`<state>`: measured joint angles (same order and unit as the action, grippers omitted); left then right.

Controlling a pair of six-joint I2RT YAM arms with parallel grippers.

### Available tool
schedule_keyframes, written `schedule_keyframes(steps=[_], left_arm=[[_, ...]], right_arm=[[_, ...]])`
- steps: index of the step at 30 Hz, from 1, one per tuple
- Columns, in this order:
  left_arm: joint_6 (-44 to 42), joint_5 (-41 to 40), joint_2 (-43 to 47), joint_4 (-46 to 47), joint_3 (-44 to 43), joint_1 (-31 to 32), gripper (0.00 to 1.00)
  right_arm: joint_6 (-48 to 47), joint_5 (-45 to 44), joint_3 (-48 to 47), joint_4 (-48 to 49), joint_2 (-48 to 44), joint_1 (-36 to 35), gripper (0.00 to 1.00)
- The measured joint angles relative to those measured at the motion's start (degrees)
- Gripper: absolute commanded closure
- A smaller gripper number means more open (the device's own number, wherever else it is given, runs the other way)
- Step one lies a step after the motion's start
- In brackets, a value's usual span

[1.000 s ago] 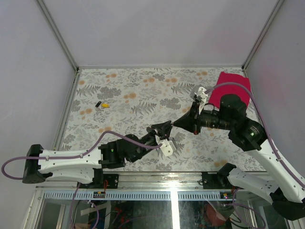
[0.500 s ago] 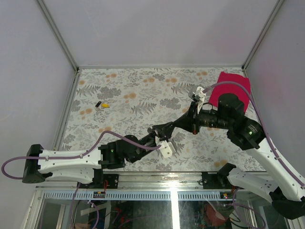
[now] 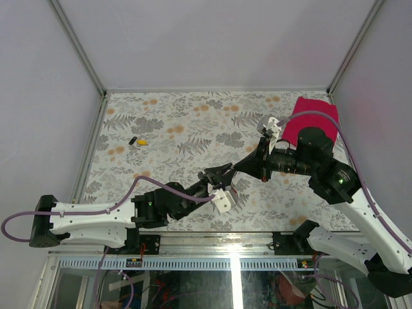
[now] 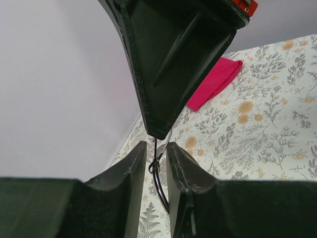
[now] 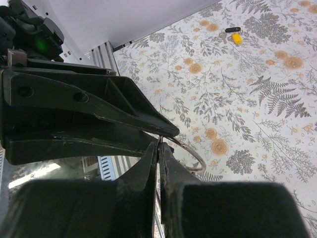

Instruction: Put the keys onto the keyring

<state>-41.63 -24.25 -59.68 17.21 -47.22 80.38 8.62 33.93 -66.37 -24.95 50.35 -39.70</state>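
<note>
Between the tips of the left pincer, whose jaws stand slightly spread with nothing visibly pinched, the keyring wire runs lengthwise through the gap, held by the right pincer, pressed together on it just beyond. The keys lie close together on the tabletop, on the left pincer's side, so that arm is judged nearer. Versus the earlier top view, the tips meet at the same spot; the left forearm has shifted slightly.

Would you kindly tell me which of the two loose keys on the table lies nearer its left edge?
The black-headed key; the yellow-headed key lies right beside it, on the side toward the table's centre.
</note>
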Motion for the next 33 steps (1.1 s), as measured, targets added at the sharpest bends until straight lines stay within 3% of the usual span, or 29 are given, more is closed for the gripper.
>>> schedule_keyframes(steps=[3, 9, 11, 15, 17, 25, 33], left_arm=[[0.1, -0.1, 0.0, 0.0, 0.0, 0.2, 0.81], [0.4, 0.1, 0.1, 0.0, 0.2, 0.3, 1.0], [0.5, 0.3, 0.2, 0.0, 0.3, 0.3, 1.0], [0.5, 0.4, 0.5, 0.5, 0.6, 0.3, 1.0], [0.5, -0.3, 1.0, 0.9, 1.0, 0.2, 1.0], [0.4, -1.7, 2.0, 1.3, 1.2, 0.2, 1.0], [0.4, -1.7, 1.9, 1.2, 1.2, 0.2, 1.0]], right_arm=[[0.0, 0.0, 0.0, 0.1, 0.0, 0.0, 1.0], [0.0, -0.1, 0.0, 0.7, 0.0, 0.0, 1.0], [0.1, -0.1, 0.0, 0.9, 0.0, 0.0, 0.98], [0.5, -0.4, 0.0, 1.2, -0.2, 0.0, 0.72], [0.7, -1.1, 0.2, 1.3, -1.0, 0.0, 0.66], [0.6, -5.0, 3.1, 3.8, -7.9, 0.0, 0.57], [1.0, -4.3, 2.8, 4.6, -4.1, 0.0, 0.53]])
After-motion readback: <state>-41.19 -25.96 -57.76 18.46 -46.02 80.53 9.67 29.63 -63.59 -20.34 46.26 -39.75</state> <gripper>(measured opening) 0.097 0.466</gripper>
